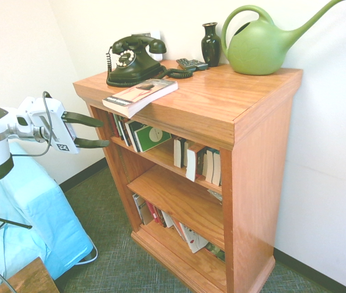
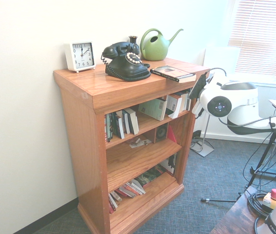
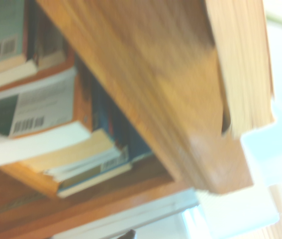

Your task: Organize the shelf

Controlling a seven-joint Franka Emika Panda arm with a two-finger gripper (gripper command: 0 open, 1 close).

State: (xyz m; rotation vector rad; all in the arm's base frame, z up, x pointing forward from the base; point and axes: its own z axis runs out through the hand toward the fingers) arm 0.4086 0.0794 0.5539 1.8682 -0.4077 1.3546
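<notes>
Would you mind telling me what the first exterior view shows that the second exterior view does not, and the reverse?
Only the first exterior view shows the open pincer, level and empty, beside the shelf, and a dark handset by the vase. Only the second shows the white clock and the window blinds. Both share the black telephone, green watering can, the book overhanging the top board, and books on the tiers.

Daylight is streaming through a white slatted window blind [image 2: 264, 36] at 2 o'clock, brightening plain white walls [image 2: 26, 146] and grey-green woven carpet [image 1: 108, 244].
</notes>
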